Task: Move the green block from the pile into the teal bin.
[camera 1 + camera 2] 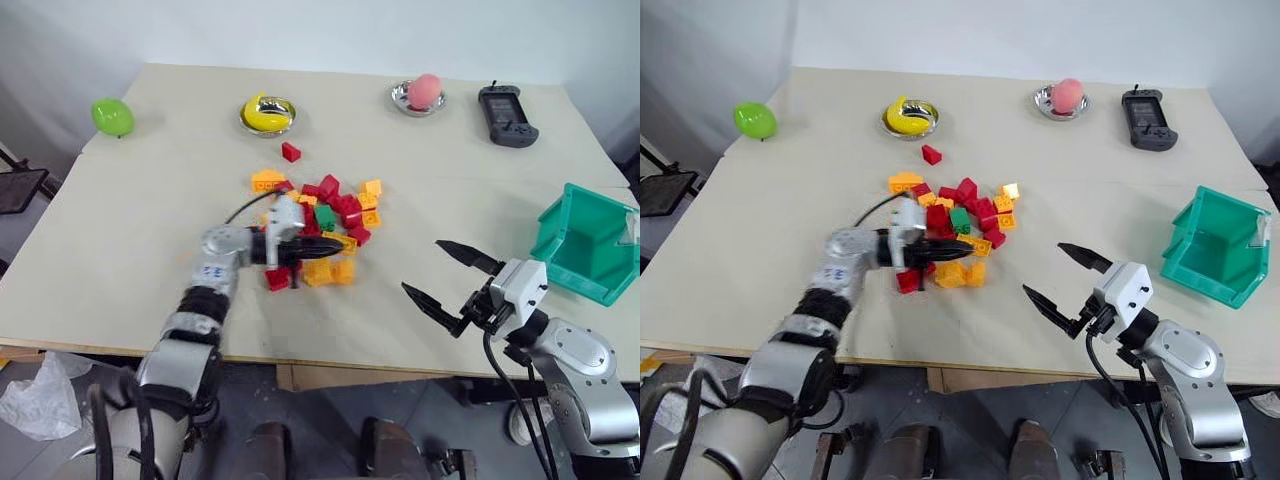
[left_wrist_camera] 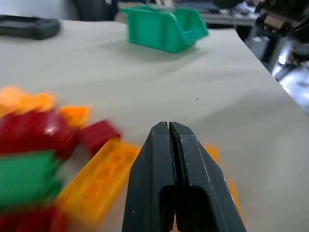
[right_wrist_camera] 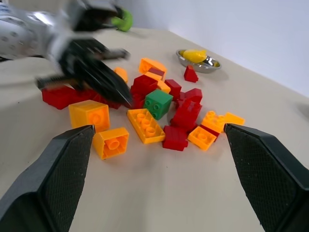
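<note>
One green block (image 3: 158, 103) sits in our pile (image 1: 322, 225); our closed left hand (image 1: 318, 249), empty, could scatter bricks; right hand (image 1: 452, 282) open.

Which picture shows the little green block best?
The right wrist view: the green block sits sharp and whole among red and orange blocks. Both eye views show it small in the pile. The left wrist view shows it blurred at the edge.
</note>
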Available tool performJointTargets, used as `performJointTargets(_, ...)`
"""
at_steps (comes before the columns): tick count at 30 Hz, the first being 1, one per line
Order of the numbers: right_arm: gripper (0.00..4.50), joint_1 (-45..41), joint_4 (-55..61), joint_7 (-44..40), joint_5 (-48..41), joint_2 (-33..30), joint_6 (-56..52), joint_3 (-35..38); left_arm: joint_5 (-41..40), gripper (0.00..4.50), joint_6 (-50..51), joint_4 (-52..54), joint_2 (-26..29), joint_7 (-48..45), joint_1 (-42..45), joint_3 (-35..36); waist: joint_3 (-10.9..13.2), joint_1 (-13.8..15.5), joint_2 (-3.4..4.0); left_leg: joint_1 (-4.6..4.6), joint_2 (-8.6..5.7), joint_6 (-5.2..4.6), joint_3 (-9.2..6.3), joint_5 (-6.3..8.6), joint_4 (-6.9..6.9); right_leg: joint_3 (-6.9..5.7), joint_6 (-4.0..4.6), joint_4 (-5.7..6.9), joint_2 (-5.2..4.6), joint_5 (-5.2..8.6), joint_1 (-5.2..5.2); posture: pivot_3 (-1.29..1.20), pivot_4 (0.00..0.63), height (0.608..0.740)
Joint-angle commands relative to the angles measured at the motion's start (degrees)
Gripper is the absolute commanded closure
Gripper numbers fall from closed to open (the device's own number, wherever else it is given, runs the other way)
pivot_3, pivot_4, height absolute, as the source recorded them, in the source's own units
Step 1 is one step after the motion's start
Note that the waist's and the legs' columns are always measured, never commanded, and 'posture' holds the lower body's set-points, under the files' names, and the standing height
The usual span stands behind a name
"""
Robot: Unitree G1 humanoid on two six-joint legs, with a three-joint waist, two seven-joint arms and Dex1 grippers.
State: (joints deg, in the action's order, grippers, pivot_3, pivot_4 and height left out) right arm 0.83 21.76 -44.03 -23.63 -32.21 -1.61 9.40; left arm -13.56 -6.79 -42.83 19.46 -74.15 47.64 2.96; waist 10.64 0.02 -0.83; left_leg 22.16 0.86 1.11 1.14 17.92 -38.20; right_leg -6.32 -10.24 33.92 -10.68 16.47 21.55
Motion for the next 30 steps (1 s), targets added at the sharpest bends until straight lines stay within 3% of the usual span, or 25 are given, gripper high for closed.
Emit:
performJointTargets(1,0.0,-2.1,0.25,-1.05,-1.77,-0.64,-1.72,-0.47,-5.1,3.92,6.0,13.44,6.79,0.72,-6.85,4.85,0.0,-0.06,0.0,0.0,0.0,0.0,-0.01,0.0,-0.03,0.0,0.0,0.01,0.0,0.0,0.0,0.0,0.15,0.74)
performJointTargets(7,0.0,-9.65,0.78,1.65,-1.82,-0.79,-14.64,-6.3,-8.17,2.09,10.43,27.02,16.32,4.81,-21.72,11.62,0.0,-0.23,0.01,-0.06,0.02,0.0,-0.01,0.0,-0.05,0.05,0.02,0.06,0.0,0.0,-0.02,0.0,0.15,0.74)
performJointTargets(11,0.0,-17.29,0.86,5.76,-1.86,0.85,-26.12,-10.61,-10.02,0.88,12.08,34.36,17.79,8.27,-28.42,14.32,0.0,0.38,0.0,-0.01,0.02,0.01,-0.08,0.0,-0.06,0.02,0.03,0.07,0.0,0.0,-0.01,0.0,0.15,0.74)
performJointTargets(14,0.0,-27.61,-2.43,10.28,0.7,3.9,-37.67,-16.44,-11.36,0.04,12.29,42.69,17.03,11.23,-32.2,14.72,0.0,-0.12,0.01,-0.02,0.04,0.02,-0.07,0.01,-0.07,0.04,0.06,0.09,0.0,-0.02,0.01,0.0,0.15,0.74)
performJointTargets(17,0.0,-35.14,-7.07,14.3,3.45,7.47,-44.62,-19.91,-12.33,0.04,13.61,46.58,16.24,13.6,-33.41,14.17,0.0,-0.24,0.01,-0.02,0.07,0.08,-0.07,-0.03,-0.06,0.04,0.13,0.15,0.04,-0.02,0.07,0.0,0.15,0.74)
performJointTargets(21,0.0,-46.73,-21.97,21.21,8.12,15.54,-51.96,-22.47,-12.58,0.04,14.4,48.82,14.64,16.76,-35.31,13.21,0.0,-0.62,0.02,-0.01,0.06,0.1,-0.02,-0.03,0.01,0.05,0.17,0.18,0.04,-0.01,0.15,0.0,0.15,0.74)
performJointTargets(25,0.0,-54.75,-36.3,26.58,10.25,22.65,-49.11,-19.0,-12.69,0.04,13.98,49.04,13.83,18.31,-36.45,12.68,0.0,-1.37,0.02,0.01,0.06,0.13,-0.01,-0.05,0.05,0.03,0.19,0.27,0.05,-0.01,0.28,0.0,0.15,0.74)
performJointTargets(30,0.0,-59.61,-47.82,29.94,11.65,26.46,-44.94,-14.94,-12.94,0.04,13.62,49.66,12.82,19.59,-36.79,11.44,0.0,-1.86,0.02,0.03,0.07,0.14,0.06,-0.06,0.1,0.03,0.19,0.29,0.04,-0.01,0.38,0.0,0.15,0.74)
